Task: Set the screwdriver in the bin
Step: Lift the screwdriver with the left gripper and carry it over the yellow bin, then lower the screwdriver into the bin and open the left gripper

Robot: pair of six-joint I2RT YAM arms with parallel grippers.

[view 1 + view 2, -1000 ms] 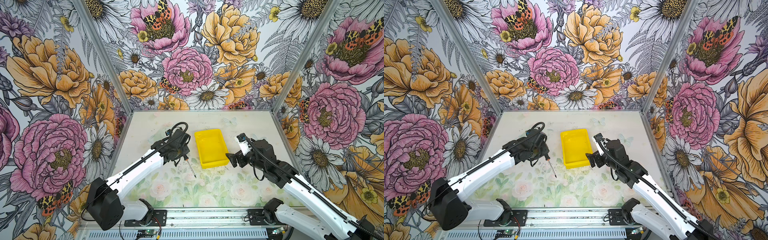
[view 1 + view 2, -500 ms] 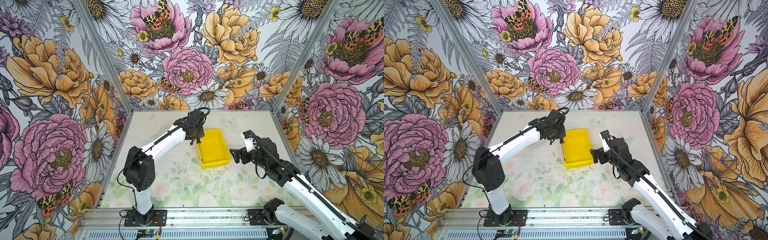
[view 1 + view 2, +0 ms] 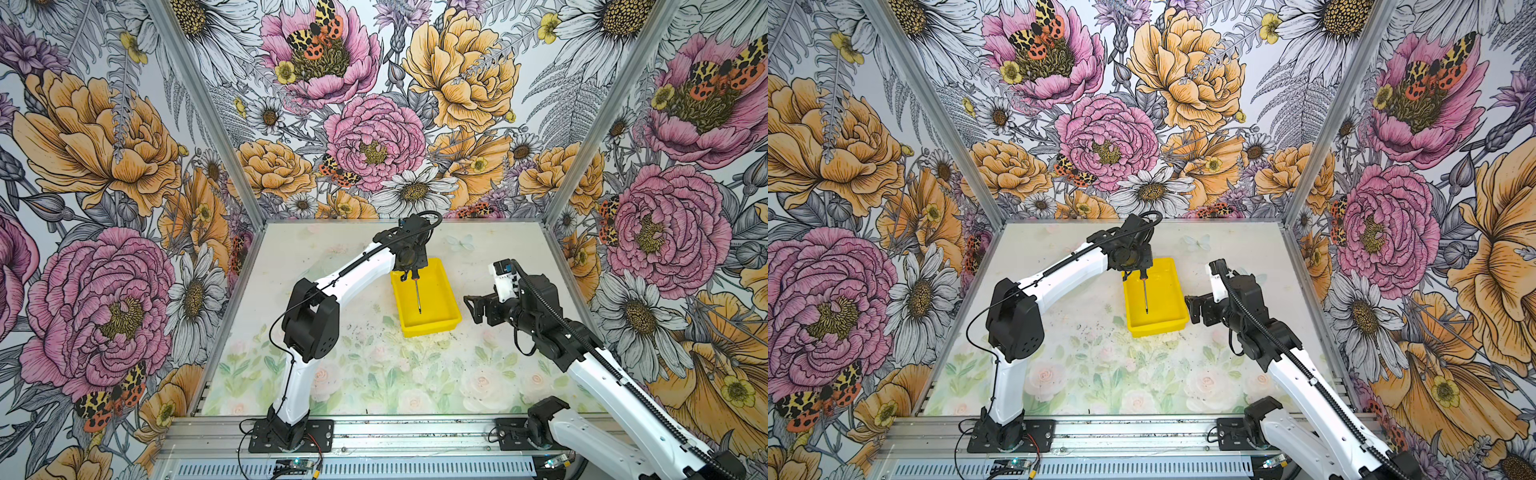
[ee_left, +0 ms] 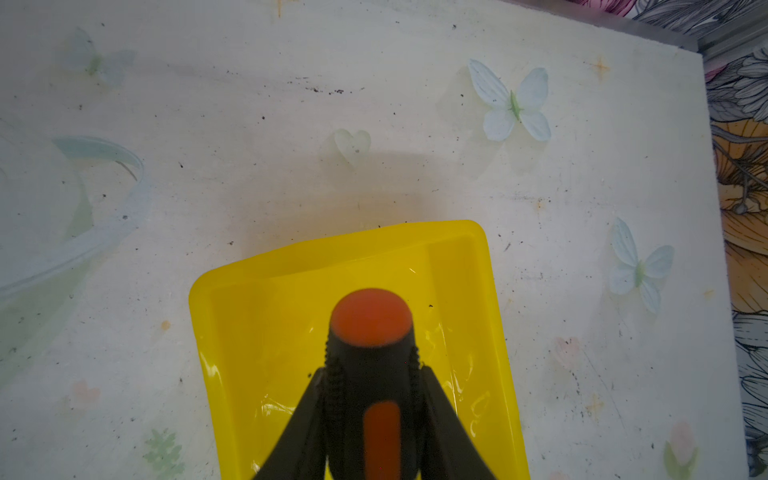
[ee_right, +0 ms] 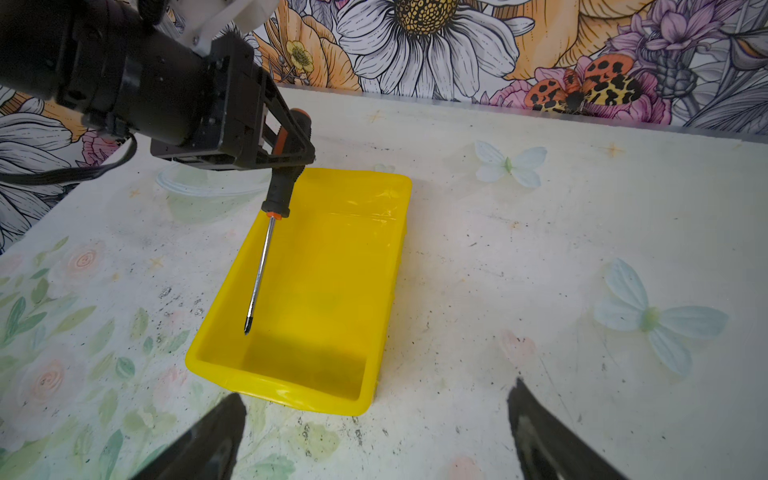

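**Left gripper point(image 5: 300, 137) holding the screwdriver point(image 5: 261, 270) over the bin point(image 5: 291, 390).**
The jaws pinch the black and orange handle. The thin shaft slants downward, and its tip lies within the yellow bin, in the half nearer the robot's bases. Whether the tip touches the floor cannot be told. The right gripper point(image 3: 471, 307), jaws spread and holding nothing, hovers just beside the bin's right wall, above the flowered table point(image 3: 374, 374).
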